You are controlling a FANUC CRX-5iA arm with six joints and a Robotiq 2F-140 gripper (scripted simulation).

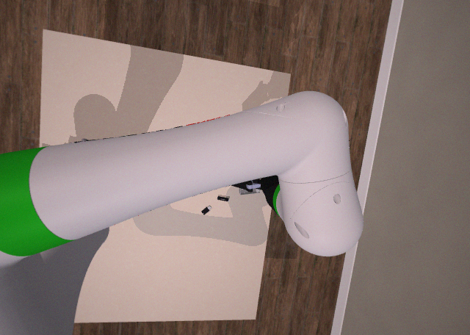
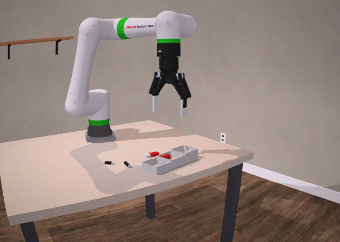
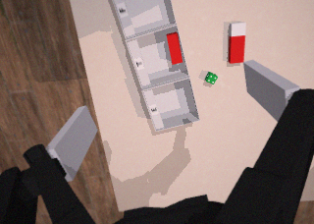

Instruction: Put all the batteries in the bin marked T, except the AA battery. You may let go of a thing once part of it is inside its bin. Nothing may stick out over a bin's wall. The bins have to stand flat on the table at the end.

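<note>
One red battery (image 3: 174, 48) lies in the middle bin (image 3: 147, 79); fingers apart, holding nothing.

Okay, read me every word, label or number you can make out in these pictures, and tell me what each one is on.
"FANUC Robot CRX-": on the white upper arm, red then grey lettering; the end is cut off by the wrist joint.
Small dark labels on the three bin compartments: too blurred to read in the wrist view.
White pips on the green die: too small to count.
Red-and-white block and the small black batteries: no readable text.
</note>
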